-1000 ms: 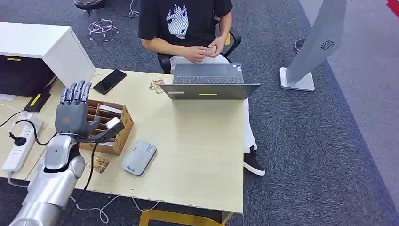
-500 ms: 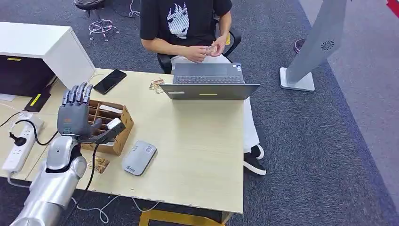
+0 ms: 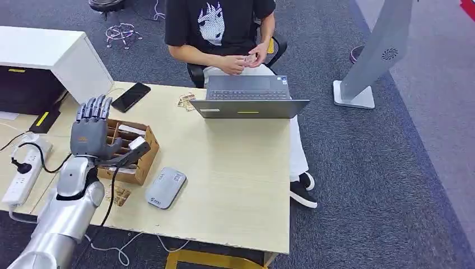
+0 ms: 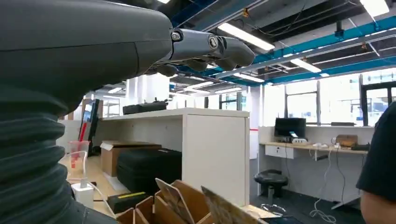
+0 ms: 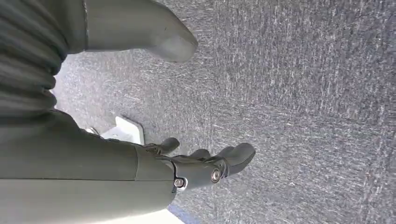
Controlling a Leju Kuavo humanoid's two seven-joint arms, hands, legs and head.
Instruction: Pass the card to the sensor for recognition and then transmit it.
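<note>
Left hand raised over the near-left part of a pale wood-grain table, dark segmented fingers straight and spread, thick grey thumb out to the side; nothing in it. It hovers above the left end of a brown corrugated cardboard box split by thin dividers into narrow slots; flat pale cards stand in the slots, though which is the task's card cannot be told. In the left wrist view the dividers show as thin, angled cardboard edges below the fingers. A rounded grey slab, the sensor, lies flat on the table just beside the box, toward the near edge. A small patterned card lies flat near the table's front edge, close to the arm. Further back: a black phone, a few small cards, an open grey laptop. A person in a black printed shirt sits behind the laptop. Right hand hangs over coarse grey carpet, fingers loosely apart, holding nothing.
</note>
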